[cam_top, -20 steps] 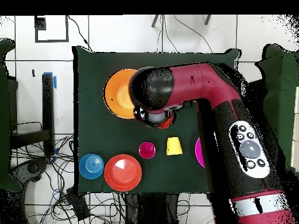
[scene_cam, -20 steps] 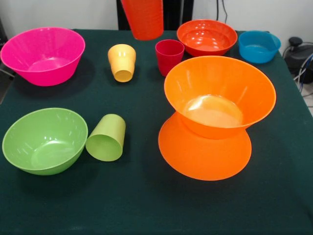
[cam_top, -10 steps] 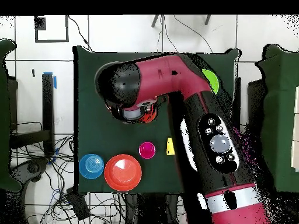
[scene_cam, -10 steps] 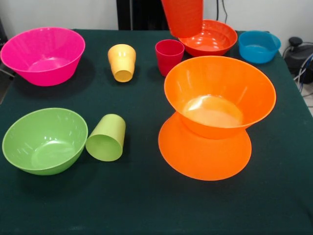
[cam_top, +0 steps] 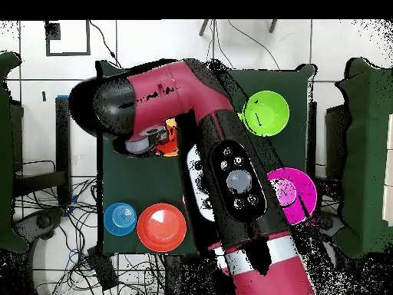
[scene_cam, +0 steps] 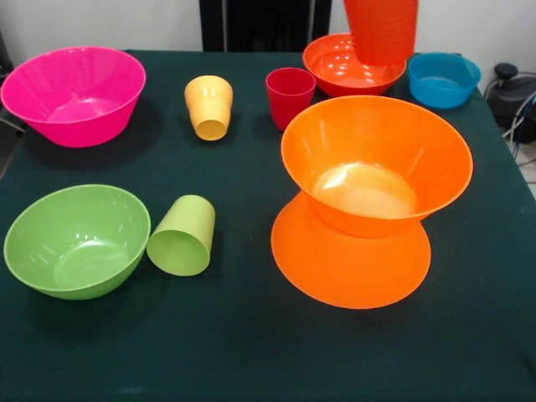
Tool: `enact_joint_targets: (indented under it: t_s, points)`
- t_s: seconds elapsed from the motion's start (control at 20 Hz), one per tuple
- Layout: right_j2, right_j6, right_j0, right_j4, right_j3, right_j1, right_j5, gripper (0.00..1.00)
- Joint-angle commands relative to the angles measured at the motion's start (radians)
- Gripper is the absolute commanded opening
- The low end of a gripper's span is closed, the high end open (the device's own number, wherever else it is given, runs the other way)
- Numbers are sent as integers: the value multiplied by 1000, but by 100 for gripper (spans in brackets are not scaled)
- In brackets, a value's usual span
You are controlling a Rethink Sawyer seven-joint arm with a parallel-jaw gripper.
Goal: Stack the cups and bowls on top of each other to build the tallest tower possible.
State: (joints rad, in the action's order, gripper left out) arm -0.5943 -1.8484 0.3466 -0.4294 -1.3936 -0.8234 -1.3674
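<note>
A red-orange cup (scene_cam: pixel 382 30) hangs in the air at the top of the front view, above the back rim of the upper orange bowl (scene_cam: pixel 377 163). That bowl sits upright on an upside-down orange bowl (scene_cam: pixel 352 270); together they make the tower. The gripper holding the cup is cut off by the picture's top edge and lies hidden under the arm (cam_top: pixel 222 169) in the overhead view. The pink bowl (scene_cam: pixel 74 94) and the magenta-red cup (scene_cam: pixel 290 96) stand on the table; the yellow-orange cup lies on its side. A lime green cup (scene_cam: pixel 182 236) lies on its side by the green bowl (scene_cam: pixel 75 240).
The round red-orange bowl (scene_cam: pixel 343 67) and the small blue bowl (scene_cam: pixel 444 79) stand at the back right, just behind the hanging cup. Black equipment (scene_cam: pixel 511 92) sits past the table's right edge. From overhead the arm covers much of the table.
The hanging red-orange cup has travelled right in the front view, from over the yellow-orange cup to over the tower's back rim. Overhead, the arm has swung left.
</note>
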Motion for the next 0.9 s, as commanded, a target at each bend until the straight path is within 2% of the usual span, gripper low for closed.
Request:
enact_joint_targets:
  t_s: [0.05,0.65,0.9]
  points:
    - [92,-183,-64,-37,91,89,-51,0]
    - [166,-167,-139,-68,201,156,-45,0]
    - [206,-159,-162,-83,193,164,-12,0]
